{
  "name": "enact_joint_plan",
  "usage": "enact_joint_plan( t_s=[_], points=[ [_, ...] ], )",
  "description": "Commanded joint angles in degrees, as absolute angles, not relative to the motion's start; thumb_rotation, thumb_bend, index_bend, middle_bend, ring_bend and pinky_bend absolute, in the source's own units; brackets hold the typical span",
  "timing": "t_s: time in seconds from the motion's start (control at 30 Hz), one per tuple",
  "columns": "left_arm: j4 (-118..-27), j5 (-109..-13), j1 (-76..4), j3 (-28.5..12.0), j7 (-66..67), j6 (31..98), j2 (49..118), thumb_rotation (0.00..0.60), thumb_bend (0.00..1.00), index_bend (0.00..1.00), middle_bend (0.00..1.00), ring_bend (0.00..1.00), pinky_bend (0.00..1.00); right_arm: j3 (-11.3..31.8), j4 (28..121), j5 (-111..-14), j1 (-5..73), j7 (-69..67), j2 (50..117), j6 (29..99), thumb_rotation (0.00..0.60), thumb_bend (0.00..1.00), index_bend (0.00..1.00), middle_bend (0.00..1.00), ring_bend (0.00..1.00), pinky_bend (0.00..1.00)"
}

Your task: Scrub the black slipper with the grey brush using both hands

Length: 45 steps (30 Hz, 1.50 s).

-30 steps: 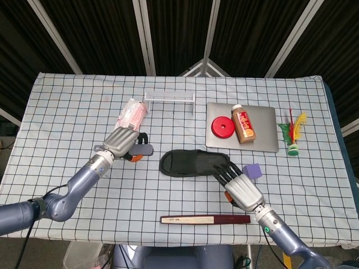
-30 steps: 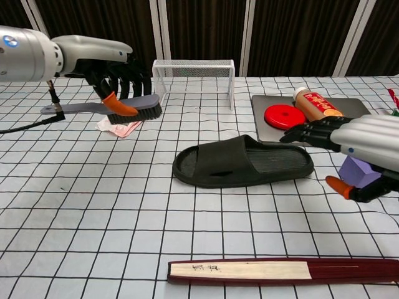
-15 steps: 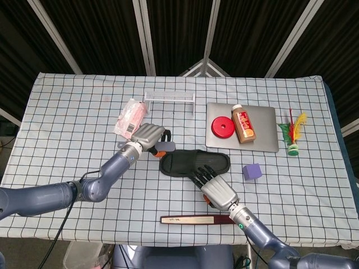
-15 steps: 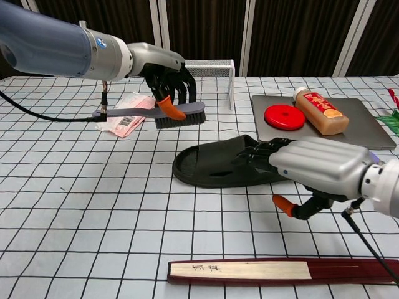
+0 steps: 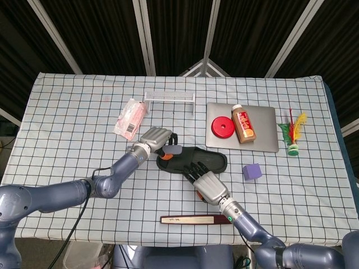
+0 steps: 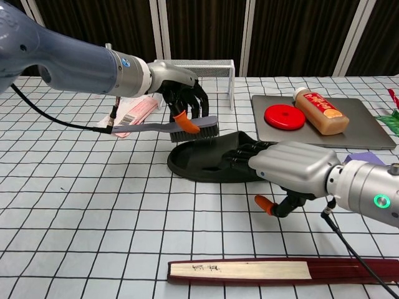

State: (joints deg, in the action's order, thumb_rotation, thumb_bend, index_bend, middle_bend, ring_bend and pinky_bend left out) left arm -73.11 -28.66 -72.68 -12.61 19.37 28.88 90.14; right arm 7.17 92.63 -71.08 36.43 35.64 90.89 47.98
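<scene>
Black slipper (image 6: 209,163) lies on the checked table (image 6: 75,205). Over its toe end, the left hand (image 6: 181,87) grips the grey brush (image 6: 168,126). The right hand (image 6: 280,167) presses flat on its middle, fingers together.

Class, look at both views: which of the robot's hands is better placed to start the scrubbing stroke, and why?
The left hand: it grips the grey brush, bristles just over the black slipper. The right hand holds no brush; its fingers rest on the slipper, steadying it.
</scene>
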Motion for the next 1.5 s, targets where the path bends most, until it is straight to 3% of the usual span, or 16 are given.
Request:
enact_joint_plan(
  t_s=[0.03, 0.57, 0.87, 1.23, 1.5],
  points=[
    [-71.24, -30.67, -73.01, -13.14, 17.71, 28.45, 92.15, 0.600, 0.74, 0.77, 0.72, 0.58, 0.47, 6.69, 92.27, -70.71, 36.73, 35.78, 91.26, 48.05, 0.600, 0.64, 0.00, 0.00, 0.00, 0.00],
    [-67.95, -40.76, -72.03, -16.12, 10.36, 30.98, 98.10, 0.600, 0.74, 0.77, 0.72, 0.58, 0.47, 4.64, 92.24, -70.42, 38.00, 36.00, 92.07, 49.53, 0.600, 0.64, 0.00, 0.00, 0.00, 0.00],
    [-69.85, -39.94, -72.17, -12.58, 12.88, 30.44, 95.30, 0.600, 0.74, 0.77, 0.72, 0.58, 0.48, 4.13, 92.44, -70.24, 38.36, 35.47, 91.90, 50.26, 0.600, 0.64, 0.00, 0.00, 0.00, 0.00],
    [-71.69, -30.71, -74.18, -6.68, 16.25, 28.41, 90.47, 0.600, 0.74, 0.77, 0.72, 0.58, 0.48, 3.20, 92.28, -70.50, 38.66, 34.44, 92.11, 50.77, 0.600, 0.64, 0.00, 0.00, 0.00, 0.00],
    [-71.68, -31.43, -74.54, -8.40, 14.23, 30.19, 92.48, 0.600, 0.74, 0.77, 0.72, 0.58, 0.48, 2.92, 92.16, -70.37, 39.07, 34.01, 91.90, 50.85, 0.600, 0.64, 0.00, 0.00, 0.00, 0.00]
  ],
)
